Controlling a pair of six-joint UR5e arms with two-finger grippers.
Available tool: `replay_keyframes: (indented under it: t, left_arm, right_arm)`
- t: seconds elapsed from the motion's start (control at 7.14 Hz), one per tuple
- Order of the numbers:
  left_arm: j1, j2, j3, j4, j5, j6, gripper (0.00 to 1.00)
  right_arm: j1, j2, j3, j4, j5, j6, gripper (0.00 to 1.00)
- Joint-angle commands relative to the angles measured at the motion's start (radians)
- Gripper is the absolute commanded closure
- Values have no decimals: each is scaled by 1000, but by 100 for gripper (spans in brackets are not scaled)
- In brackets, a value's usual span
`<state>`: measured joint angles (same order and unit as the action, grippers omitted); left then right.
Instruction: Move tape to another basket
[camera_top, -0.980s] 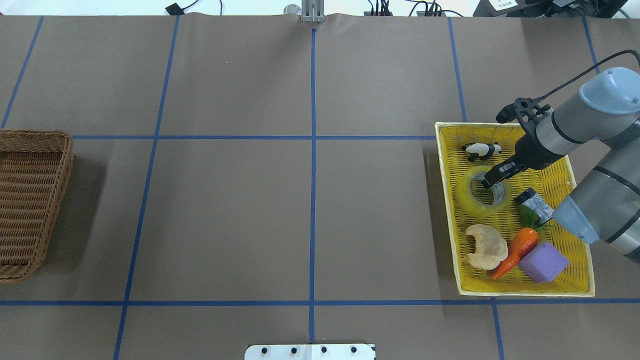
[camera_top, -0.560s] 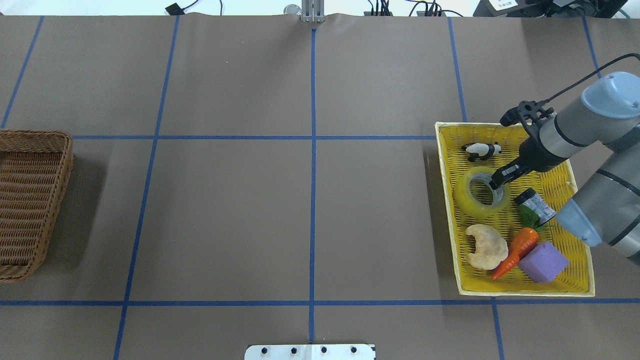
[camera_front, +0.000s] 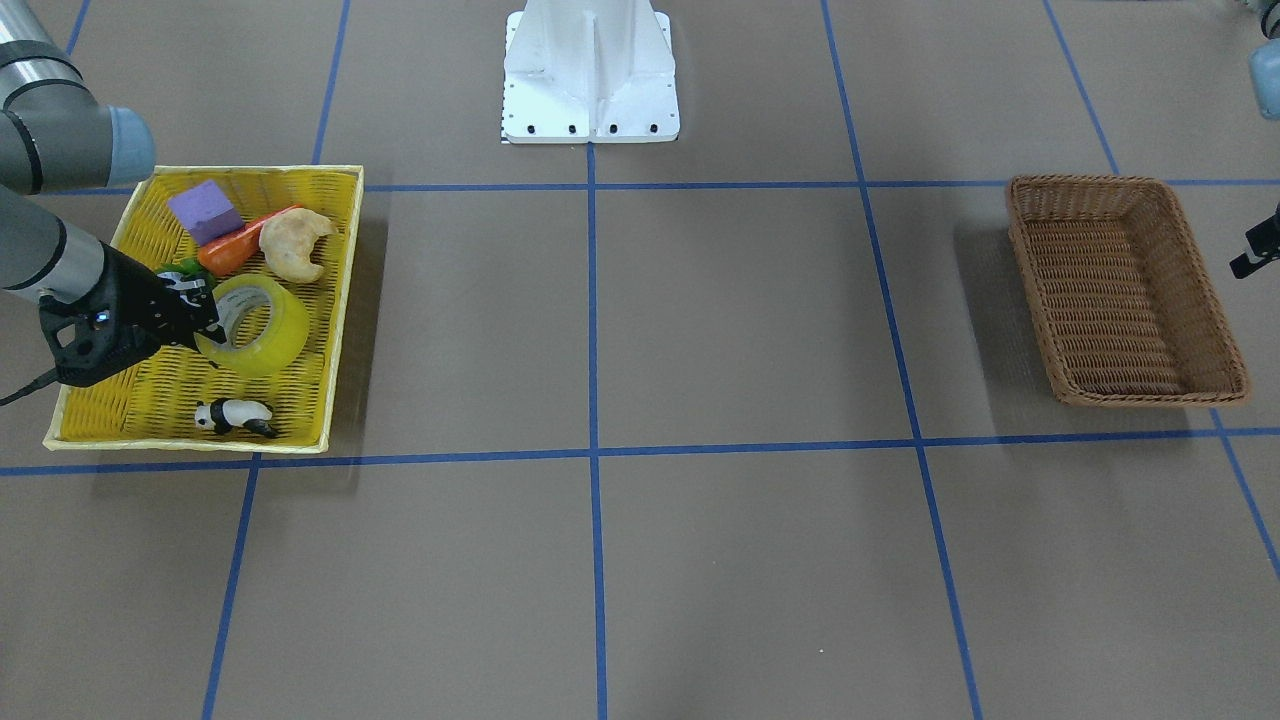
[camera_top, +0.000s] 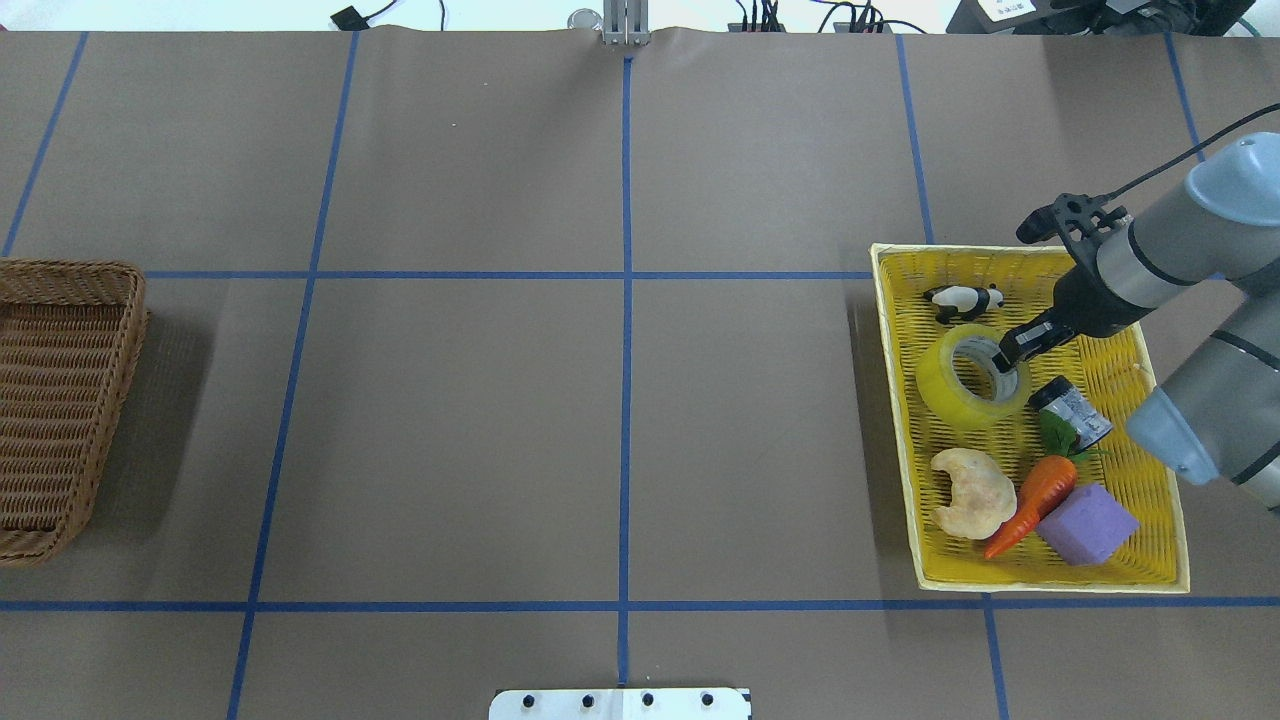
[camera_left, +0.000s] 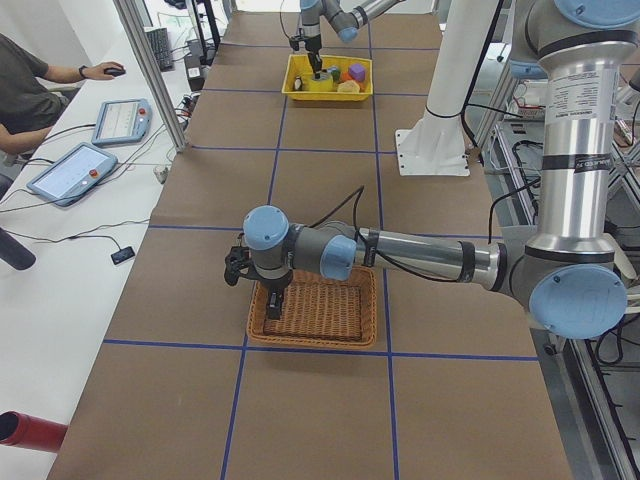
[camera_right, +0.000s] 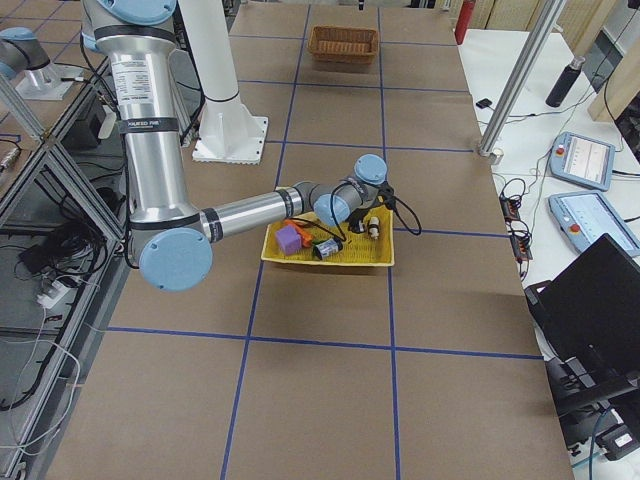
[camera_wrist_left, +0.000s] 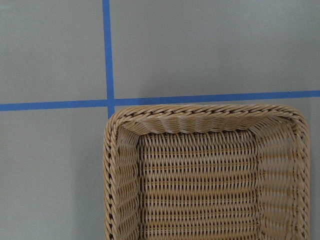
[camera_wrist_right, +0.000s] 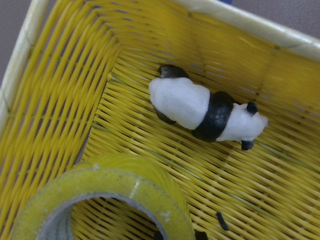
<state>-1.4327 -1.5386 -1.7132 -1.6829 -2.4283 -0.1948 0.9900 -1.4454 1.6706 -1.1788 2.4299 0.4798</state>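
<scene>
At the table's right end, one shallow bright yellow woven tray (camera_top: 980, 275) holds six objects, one of each: a wide ring-shaped roll of translucent yellow tape (camera_top: 945, 390), a small black-and-white panda figure (camera_top: 962, 300), a small silver can with a black end (camera_top: 1072, 410), an orange toy carrot with green leaves (camera_top: 1035, 500), a pale curved piece of bread (camera_top: 968, 492) and a purple block (camera_top: 1087, 523). The tape lies in the tray's far half, between the panda and the bread, with the can just beside it. Its whitish-grey inner core shows through the open centre, and it appears tilted rather than flat; whether it is clear of the tray floor cannot be told. The right gripper (camera_top: 1008, 358) reaches down to the roll's edge nearest the can, its fingers pinching the roll's wall, one inside the core. Well apart, at the table's left end, stands one rectangular brown woven wicker basket (camera_front: 1120, 290) with sloping sides. The left gripper (camera_left: 276, 303) hangs over its far end; whether its fingers are spread or pressed together cannot be told.
</scene>
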Motion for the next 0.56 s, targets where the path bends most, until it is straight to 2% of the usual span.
replay_keyframes:
  t: [0.0,0.14,0.28,0.42]
  left_arm:
    - [0,-3,-22,-1,-129,-2,2]
    - [2,-15,-25,-15,-182,1,2]
    - [8,-23,-29,-106,-225,2,2]
    - [50,-25,-28,-183,-291,-76,2]
  right_arm:
    - [90,49,7,1,194,117,100]
    - [90,95,6,-1,242,167,100]
    - [87,114,-6,-2,373,225,100]
    - [88,150,1,-1,476,258,100]
